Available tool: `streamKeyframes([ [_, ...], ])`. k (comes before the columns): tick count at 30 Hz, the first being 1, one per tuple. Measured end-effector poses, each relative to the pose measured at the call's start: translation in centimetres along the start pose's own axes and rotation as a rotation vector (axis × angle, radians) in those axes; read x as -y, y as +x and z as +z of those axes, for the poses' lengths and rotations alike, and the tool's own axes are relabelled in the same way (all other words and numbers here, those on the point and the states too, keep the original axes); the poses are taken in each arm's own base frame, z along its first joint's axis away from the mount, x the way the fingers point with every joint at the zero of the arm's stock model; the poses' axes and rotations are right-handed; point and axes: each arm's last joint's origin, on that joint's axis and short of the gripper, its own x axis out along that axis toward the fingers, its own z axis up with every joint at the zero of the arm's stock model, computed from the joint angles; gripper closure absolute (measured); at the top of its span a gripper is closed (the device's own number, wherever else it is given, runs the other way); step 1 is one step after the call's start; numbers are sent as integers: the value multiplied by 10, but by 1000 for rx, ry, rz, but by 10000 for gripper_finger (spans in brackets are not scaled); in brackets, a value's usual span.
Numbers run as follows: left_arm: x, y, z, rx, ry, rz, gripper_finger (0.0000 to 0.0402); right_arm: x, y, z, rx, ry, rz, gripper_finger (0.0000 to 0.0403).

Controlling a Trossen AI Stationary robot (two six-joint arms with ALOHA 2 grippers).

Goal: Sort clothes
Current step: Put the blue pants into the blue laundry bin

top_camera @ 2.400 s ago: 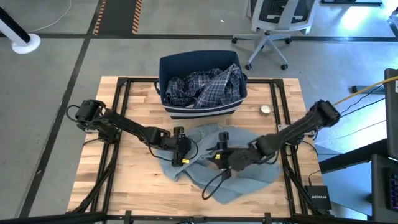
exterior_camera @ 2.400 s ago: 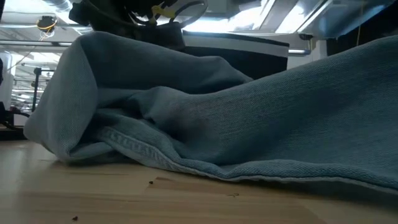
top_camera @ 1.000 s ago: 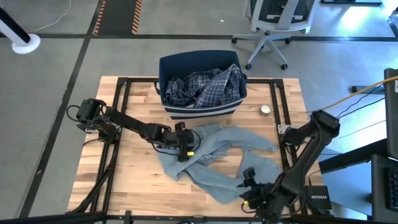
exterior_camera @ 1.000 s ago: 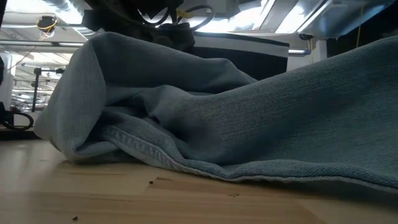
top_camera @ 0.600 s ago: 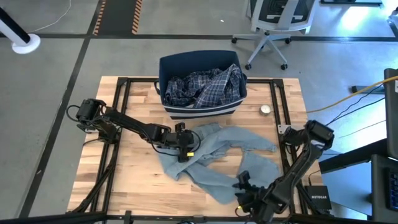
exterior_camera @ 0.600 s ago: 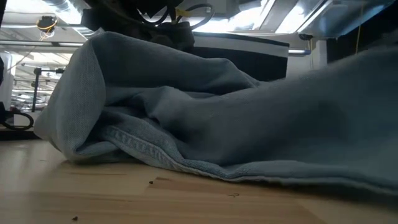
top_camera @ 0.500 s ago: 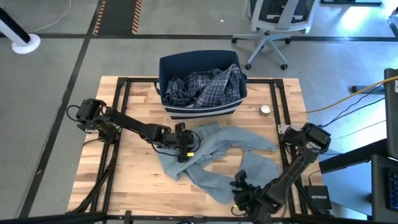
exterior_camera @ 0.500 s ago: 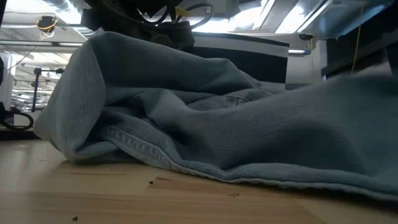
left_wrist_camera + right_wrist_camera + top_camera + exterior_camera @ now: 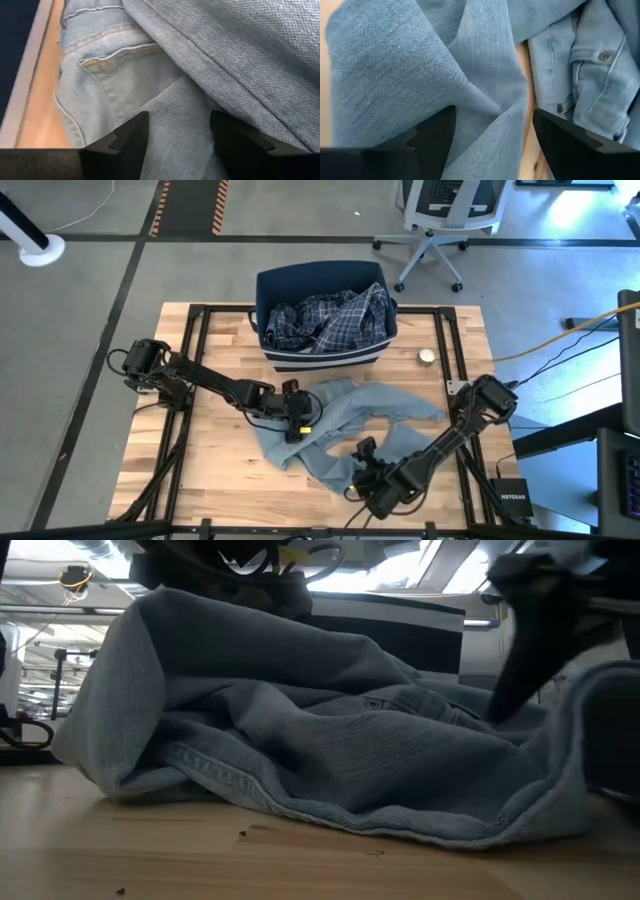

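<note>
My tabletop (image 9: 215, 480) sits on grey floor (image 9: 90, 290). Beyond it, a white office chair (image 9: 440, 220); hazard striping (image 9: 190, 205) lies left of the chair.

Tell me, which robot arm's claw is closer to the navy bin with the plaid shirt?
The left. Its gripper sits on the jeans just in front of the bin. The right gripper is farther off, at the jeans' near edge.

Overhead view evenly lit, sharp, soft shadows only. Bright glare on floor (image 9: 570, 205) at top right. Low view backlit by ceiling lights (image 9: 420, 565); dark arm (image 9: 535, 630) motion-blurred. Both wrist views bright, denim weave crisp.
</note>
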Motion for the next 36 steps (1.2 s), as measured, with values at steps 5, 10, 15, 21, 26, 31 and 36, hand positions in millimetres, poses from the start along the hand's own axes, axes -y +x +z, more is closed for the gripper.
streamKeyframes([
  [5, 5, -1, -1, 0, 0, -15, 194, 7, 5, 5, 27, -8, -7, 107],
  [10, 11, 1, -3, 13, 12, -36, 194, 6, 11, 7, 57, -55, -166, 107],
  [15, 19, 15, -10, 25, 8, -116, 194, 8, 25, 4, 33, -95, -322, 107],
  [21, 28, 31, -18, 9, 3, -139, 194, 13, 44, 2, -27, -99, -267, 107],
  [26, 38, 38, -20, 38, 6, -202, 194, 23, 52, 2, -58, -101, -233, 107],
  [31, 42, 38, -20, 58, 7, -216, 194, 39, 63, 4, -80, -143, -186, 107],
  [36, 43, 38, -20, 62, 3, -234, 194, 55, 79, 10, -57, -165, -144, 107],
])
